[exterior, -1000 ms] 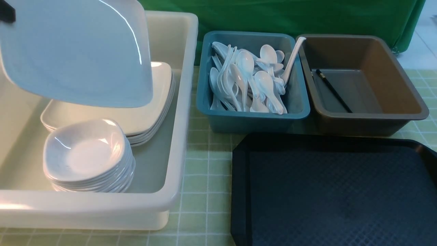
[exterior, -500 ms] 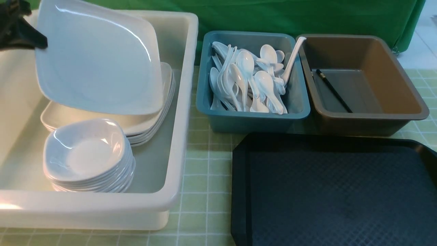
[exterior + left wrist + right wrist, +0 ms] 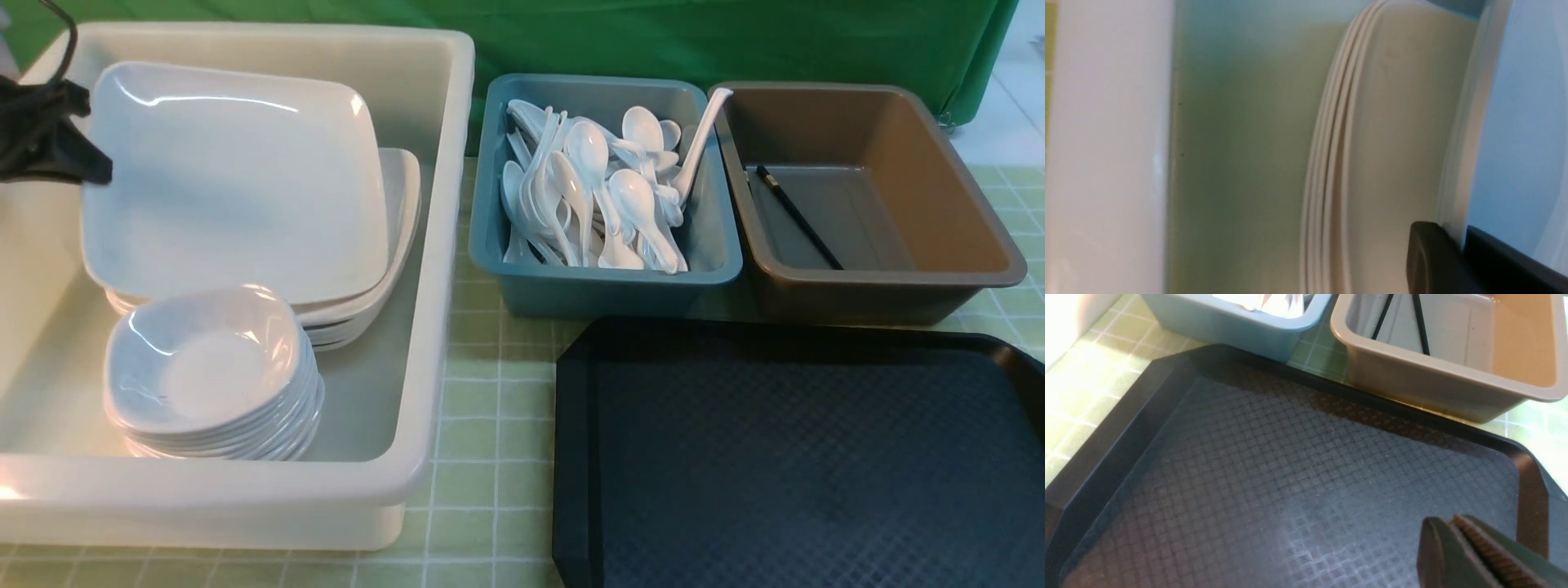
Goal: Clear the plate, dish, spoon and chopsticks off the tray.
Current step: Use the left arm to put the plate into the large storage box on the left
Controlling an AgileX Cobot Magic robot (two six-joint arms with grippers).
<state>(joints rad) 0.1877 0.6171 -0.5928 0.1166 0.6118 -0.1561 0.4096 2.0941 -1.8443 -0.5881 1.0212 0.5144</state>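
Pinching the plate (image 3: 237, 175) by its left rim, the left pincer (image 3: 90, 167) is setting it on the plate stack (image 3: 392, 245) inside the white bin (image 3: 445, 245), and is best spreading only once it lies flat, while the right pincer (image 3: 1455, 526), pressed together, is hovering over the bare tray (image 3: 800, 457).

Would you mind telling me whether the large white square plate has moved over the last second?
Yes: the large white square plate has come down toward the plate stack inside the cream tub.

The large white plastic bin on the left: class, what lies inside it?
Inside the white bin: a stack of small deep white dishes, and stacked square plates beneath the gripped plate, which hides most of them.
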